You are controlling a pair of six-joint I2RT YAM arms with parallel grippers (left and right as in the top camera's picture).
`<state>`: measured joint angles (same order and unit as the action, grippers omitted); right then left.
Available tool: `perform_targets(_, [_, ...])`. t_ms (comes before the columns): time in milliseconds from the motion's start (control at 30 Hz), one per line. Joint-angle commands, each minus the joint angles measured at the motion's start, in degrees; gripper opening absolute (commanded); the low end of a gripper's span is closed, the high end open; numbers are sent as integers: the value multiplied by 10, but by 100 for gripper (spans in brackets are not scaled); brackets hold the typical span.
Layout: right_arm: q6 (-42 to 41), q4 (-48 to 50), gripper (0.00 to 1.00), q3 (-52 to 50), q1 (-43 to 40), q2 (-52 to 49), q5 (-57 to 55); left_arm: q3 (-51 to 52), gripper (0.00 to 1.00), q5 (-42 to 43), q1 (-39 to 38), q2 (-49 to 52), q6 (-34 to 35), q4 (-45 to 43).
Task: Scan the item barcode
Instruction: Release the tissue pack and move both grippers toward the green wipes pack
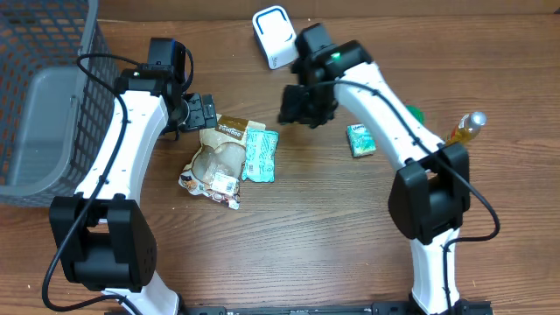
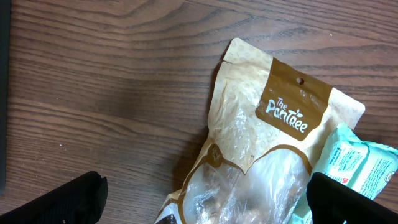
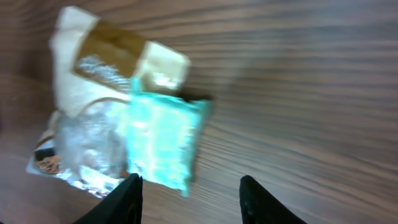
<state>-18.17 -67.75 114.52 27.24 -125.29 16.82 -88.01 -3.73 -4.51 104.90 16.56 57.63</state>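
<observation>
A tan and clear "The Pantree" snack bag (image 1: 219, 156) lies on the wooden table, with a teal packet (image 1: 260, 155) against its right side. My left gripper (image 1: 202, 112) hangs open just above the bag's top edge. In the left wrist view the bag (image 2: 261, 143) lies under my wide-apart left gripper (image 2: 205, 208), and the teal packet (image 2: 360, 165) shows at the right. My right gripper (image 1: 298, 108) hovers open to the right of the packet, holding nothing. Its view is blurred and shows the teal packet (image 3: 161, 140) and the bag (image 3: 93, 81) beyond the right gripper (image 3: 189, 199). A white scanner (image 1: 273, 36) stands at the back.
A dark wire basket (image 1: 44, 96) with a grey liner fills the left edge. A small green box (image 1: 360, 140) lies right of the right gripper. A yellow bottle (image 1: 468, 129) lies near the right arm, and something green (image 1: 415, 114) peeks out from behind that arm.
</observation>
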Motion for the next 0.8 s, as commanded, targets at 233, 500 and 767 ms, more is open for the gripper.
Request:
perform_targets(233, [-20,114,32,-53,60,7,-2,-7,100,13,0,-4,2,-22])
perform_targets(500, [-20,228,8,-126,69,5,-2,-7,100,48,0,-2,2,-82])
perform_targets(767, [-31,273,4,-193,69,4,-22,21,33,149,-5,-2,-5,-77])
